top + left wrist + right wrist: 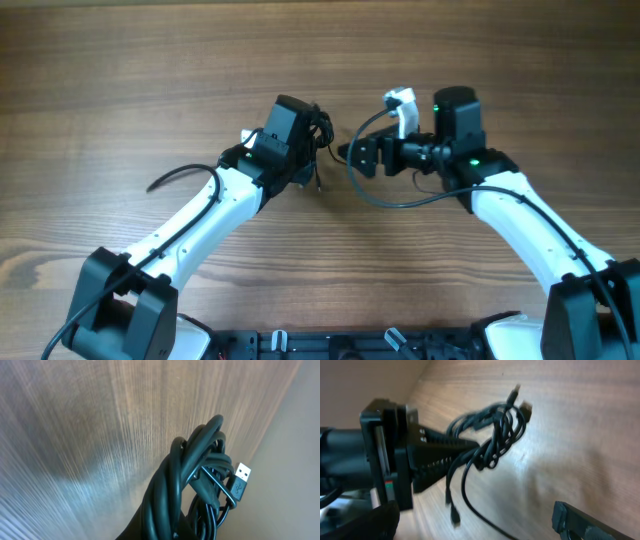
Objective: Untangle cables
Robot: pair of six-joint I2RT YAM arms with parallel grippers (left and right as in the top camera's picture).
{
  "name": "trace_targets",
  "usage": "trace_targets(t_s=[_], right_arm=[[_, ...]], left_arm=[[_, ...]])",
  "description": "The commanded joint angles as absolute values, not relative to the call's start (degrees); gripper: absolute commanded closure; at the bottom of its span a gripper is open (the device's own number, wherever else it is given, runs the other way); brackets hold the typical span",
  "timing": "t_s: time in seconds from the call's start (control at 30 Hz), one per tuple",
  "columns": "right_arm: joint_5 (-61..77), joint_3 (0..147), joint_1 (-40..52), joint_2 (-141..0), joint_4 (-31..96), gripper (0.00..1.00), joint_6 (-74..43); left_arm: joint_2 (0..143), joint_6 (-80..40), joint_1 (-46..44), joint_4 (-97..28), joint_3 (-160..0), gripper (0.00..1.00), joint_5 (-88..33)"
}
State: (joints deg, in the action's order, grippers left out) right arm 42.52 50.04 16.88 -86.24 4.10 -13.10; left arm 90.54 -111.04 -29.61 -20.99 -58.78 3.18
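The cables are a knotted bundle of thin black cords (322, 128) hanging from my left gripper (305, 150), which is shut on it well above the table. In the left wrist view the bundle (200, 480) fills the lower middle, with a silver USB plug (242, 476) sticking out to the right. In the right wrist view my left gripper's fingers (470, 451) pinch the bundle (495, 435), small plugs dangle from it, and one strand (470, 495) trails down across the table. My right gripper (352, 156) is open and empty, just right of the bundle and apart from it; one of its fingers (572, 520) shows at lower right.
The wooden table (320, 40) runs all around. The left arm's thicker black cable (175, 176) loops out at the left. A thin black cord (385, 203) curves on the table under the right gripper. The arm bases (330, 345) are at the front edge.
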Motion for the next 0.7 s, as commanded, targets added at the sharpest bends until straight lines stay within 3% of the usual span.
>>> trace_targets(t_s=[0.0, 0.17, 0.27, 0.3, 0.4, 0.53, 0.57, 0.63, 0.67], right_arm=[[31.9, 50.5, 20.8, -86.1, 1.3, 0.0, -9.0], [31.9, 50.5, 21.4, -86.8, 2.5, 0.0, -7.3], [38.5, 50.5, 18.4, -86.8, 4.8, 0.0, -7.4], [39.4, 50.5, 18.1, -86.8, 5.5, 0.0, -7.3], [39.1, 50.5, 18.1, -86.8, 9.8, 0.0, -5.7], [36.8, 50.5, 18.1, -86.8, 10.5, 0.0, -5.6], [36.4, 50.5, 18.1, -86.8, 10.5, 0.0, -5.6], [36.4, 50.5, 18.1, -86.8, 10.6, 0.0, -6.0], [36.4, 50.5, 18.1, -86.8, 11.0, 0.0, -6.0]], left_arm=[[90.0, -125.0, -29.7, -20.2, -59.1, 0.96, 4.0], [90.0, -124.5, -26.8, -22.0, -59.1, 0.96, 0.9], [90.0, -110.7, -22.3, -21.8, -59.1, 0.96, -5.4], [90.0, -108.9, -21.9, -21.8, -59.1, 0.9, -5.3], [90.0, -100.3, -21.8, -26.4, -59.1, 0.2, -5.3], [90.0, -96.2, -22.6, -35.0, -59.1, 0.0, -5.1], [90.0, -94.2, -22.7, -36.8, -59.1, 0.02, -3.0], [90.0, -78.7, -22.3, -36.3, -59.1, 0.36, 4.3], [90.1, -70.0, -22.0, -35.4, -59.1, 0.44, 6.7]])
